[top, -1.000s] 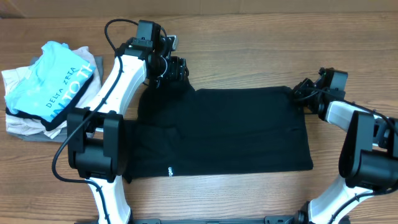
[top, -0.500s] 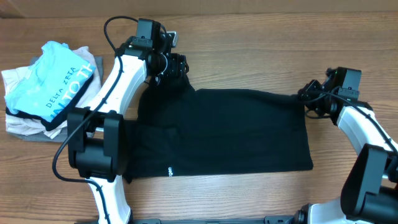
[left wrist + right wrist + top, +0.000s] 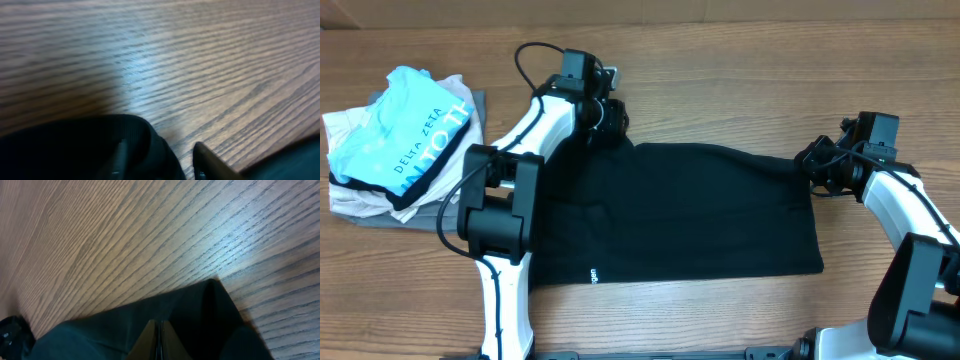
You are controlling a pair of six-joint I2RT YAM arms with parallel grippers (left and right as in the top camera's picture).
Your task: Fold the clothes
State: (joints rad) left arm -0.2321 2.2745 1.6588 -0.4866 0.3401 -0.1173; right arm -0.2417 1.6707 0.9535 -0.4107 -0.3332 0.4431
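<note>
Wood-grain table (image 3: 150,50) fills most of frame, pale glare near middle. Rounded fold of black shirt (image 3: 75,145) at bottom left, lying on table. Two fingers (image 3: 118,161) at bottom edge, apart: one over fold, other just beside it, sliver of bare table between. Blurred dark fabric in bottom right corner.

Readable text: one garment only, overhead view.
Light-blue shirt (image 3: 405,135) on the pile at the table's left carries white lettering "DELTA ZETA", running diagonally; bigger white letters below it are cut by folds, not readable as a word. Black shirt (image 3: 700,210) has a small white print (image 3: 592,275) near its front edge, too small to read. Both wrist views show no text.
</note>
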